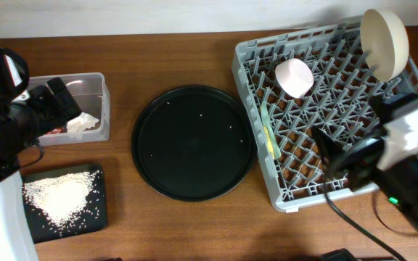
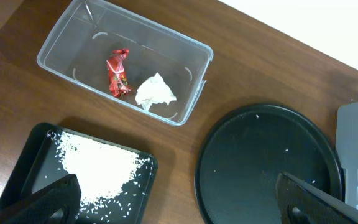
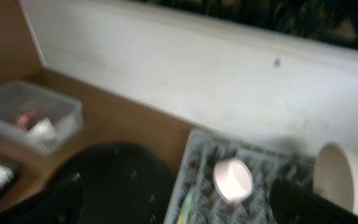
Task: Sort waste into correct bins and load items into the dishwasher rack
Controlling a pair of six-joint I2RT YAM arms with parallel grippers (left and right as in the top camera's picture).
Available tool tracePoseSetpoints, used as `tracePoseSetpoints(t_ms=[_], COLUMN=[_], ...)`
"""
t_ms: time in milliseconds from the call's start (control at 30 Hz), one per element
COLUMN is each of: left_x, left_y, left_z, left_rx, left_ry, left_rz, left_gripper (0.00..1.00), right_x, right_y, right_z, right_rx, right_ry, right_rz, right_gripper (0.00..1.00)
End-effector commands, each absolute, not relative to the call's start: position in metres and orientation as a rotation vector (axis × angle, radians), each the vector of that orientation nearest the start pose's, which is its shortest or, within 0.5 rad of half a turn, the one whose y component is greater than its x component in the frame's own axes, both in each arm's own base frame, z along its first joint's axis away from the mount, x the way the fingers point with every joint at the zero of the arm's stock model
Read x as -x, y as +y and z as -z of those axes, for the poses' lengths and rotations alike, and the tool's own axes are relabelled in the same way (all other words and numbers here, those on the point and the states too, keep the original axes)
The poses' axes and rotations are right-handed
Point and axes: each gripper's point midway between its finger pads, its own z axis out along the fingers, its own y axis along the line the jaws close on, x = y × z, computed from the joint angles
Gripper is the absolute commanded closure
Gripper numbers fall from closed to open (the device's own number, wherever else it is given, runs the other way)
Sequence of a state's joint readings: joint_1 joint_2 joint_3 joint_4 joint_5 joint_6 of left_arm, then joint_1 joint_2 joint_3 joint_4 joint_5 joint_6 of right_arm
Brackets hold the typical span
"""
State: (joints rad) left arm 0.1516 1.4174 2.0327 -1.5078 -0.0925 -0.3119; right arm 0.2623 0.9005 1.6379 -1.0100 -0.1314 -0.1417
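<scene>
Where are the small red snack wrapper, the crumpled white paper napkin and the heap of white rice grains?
small red snack wrapper (image 2: 118, 73): left wrist view, its middle.
crumpled white paper napkin (image 2: 155, 92): left wrist view, its middle.
heap of white rice grains (image 2: 95, 165): left wrist view, thick middle.

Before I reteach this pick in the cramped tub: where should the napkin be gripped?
Best pinch the napkin by its raised crumpled middle, from straight above: the clear tub walls it in, and the red wrapper lies beside it.

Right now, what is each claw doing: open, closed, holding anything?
Left claw: open, holding nothing.
Right claw: open, holding nothing.
</scene>
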Motion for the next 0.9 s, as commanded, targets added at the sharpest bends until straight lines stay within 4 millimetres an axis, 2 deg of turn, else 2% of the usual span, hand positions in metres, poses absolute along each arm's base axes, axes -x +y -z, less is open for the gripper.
tracePoseSetpoints(t_ms=[0, 33, 100, 133, 267, 400, 500, 633, 733, 867], left_x=[-0.29, -0.29, -0.29, -0.29, -0.29, -0.29, -0.29, -0.29, -0.29, -0.29], left_y=[0.058, 0.058, 0.058, 0.058, 0.058, 0.058, 0.058, 0.058, 0.058, 0.058], left_z=[-0.378, -0.378, -0.378, -0.378, -0.378, -0.378, -0.378, -0.378, -0.378, -0.378], left_rx=[0.611, 0.611, 0.611, 0.611, 0.611, 0.611, 0.611, 0.611, 0.611, 0.611], left_ry=[2.368, 2.368, 2.368, 2.368, 2.368, 2.369, 2.368, 2.368, 2.368, 2.368], left_rz=[-0.023, -0.023, -0.023, -0.023, -0.023, -0.024, -0.023, -0.023, -0.023, -0.023], left_gripper=[0.01, 0.01, 0.01, 0.01, 0.01, 0.01, 0.01, 0.01, 0.01, 0.01], right_x=[-0.263, -0.269, -0.279, -0.28, -0.269, -0.252, -0.243, -0.235, -0.236, -0.236], right_y=[0.078, 0.078, 0.079, 0.08, 0.09, 0.086, 0.08, 0.073, 0.07, 0.07], right_z=[-0.371, -0.353, -0.303, -0.289, -0.239, -0.2, -0.184, -0.177, -0.157, -0.157], right_rx=[0.507, 0.497, 0.484, 0.479, 0.501, 0.494, 0.473, 0.448, 0.443, 0.443], right_ry=[1.872, 1.861, 1.819, 1.794, 1.655, 1.622, 1.598, 1.55, 1.587, 1.585], right_rz=[-0.072, -0.067, -0.066, -0.073, -0.128, -0.127, -0.108, -0.09, -0.083, -0.082], right_gripper=[0.02, 0.02, 0.02, 0.02, 0.02, 0.02, 0.02, 0.02, 0.02, 0.02])
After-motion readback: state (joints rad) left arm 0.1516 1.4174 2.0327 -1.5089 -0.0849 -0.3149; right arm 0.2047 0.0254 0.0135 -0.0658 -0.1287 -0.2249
